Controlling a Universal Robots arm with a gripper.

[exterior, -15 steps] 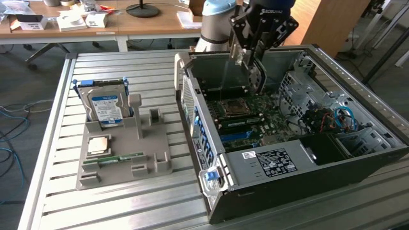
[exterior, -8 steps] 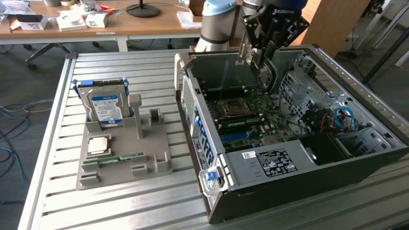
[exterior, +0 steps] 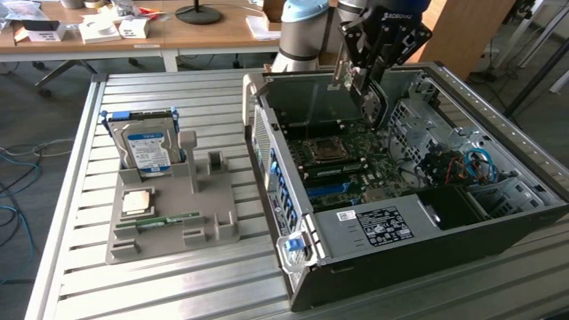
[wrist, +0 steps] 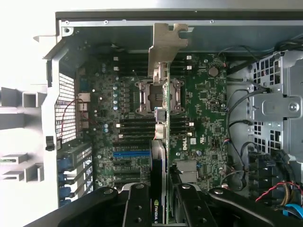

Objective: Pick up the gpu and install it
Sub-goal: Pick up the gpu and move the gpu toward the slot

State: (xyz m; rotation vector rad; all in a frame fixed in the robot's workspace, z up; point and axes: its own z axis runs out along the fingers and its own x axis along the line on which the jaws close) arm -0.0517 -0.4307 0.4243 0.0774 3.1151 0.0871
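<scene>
End effector (exterior: 371,100) is pressed shut on the gpu (exterior: 374,112), pinching it by its flat faces so the card hangs over the open computer case (exterior: 400,260), upper middle of the exterior view. I'd guess that grip is meant to leave the card's edges free for going into a slot. From the wrist view the card shows edge-on, passing in front of the CPU socket (wrist: 142,97), with its pale bracket (wrist: 165,45) at the end away from the fingers (wrist: 137,203). It doesn't look seated on the motherboard (exterior: 342,163) yet. The hard drive (exterior: 146,150) and memory stick (exterior: 160,220) sit in the grey holder (exterior: 209,223) on the worktop (exterior: 178,287), at the left of the frame.
</scene>
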